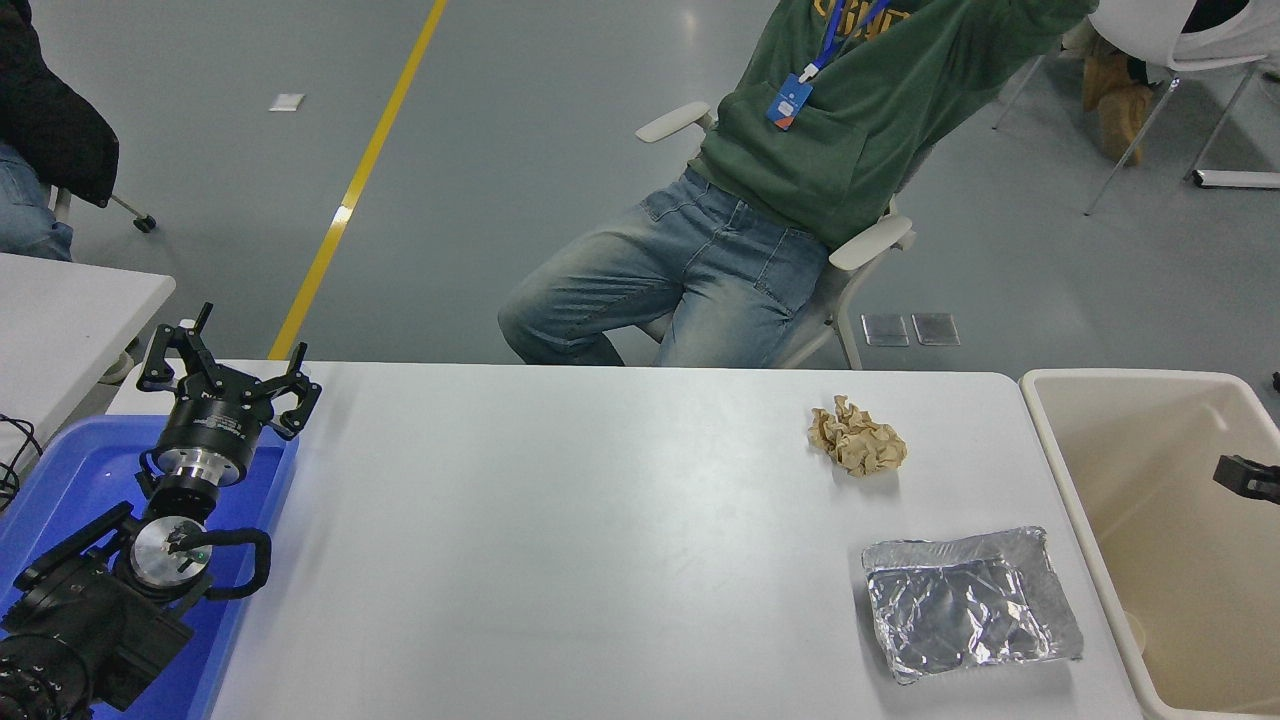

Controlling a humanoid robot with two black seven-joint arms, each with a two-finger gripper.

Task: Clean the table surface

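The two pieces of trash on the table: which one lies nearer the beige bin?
The foil tray, flat and silver, near the beige bin; the crumpled brown paper lies farther away.

Left arm [110, 590], lower left of frame: matte black housings, two bare silver metal discs at the joints, one looped black cable beside the wrist. Left gripper [228, 375]: black, several thin linked fingers. Right gripper [1247, 477], right edge: small black tip only.

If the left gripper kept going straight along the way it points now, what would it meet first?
Nothing on the table, it seems. The left gripper, open over the blue tray, points away toward the table surface's far left corner; beyond lies only open floor, though depth is uncertain.
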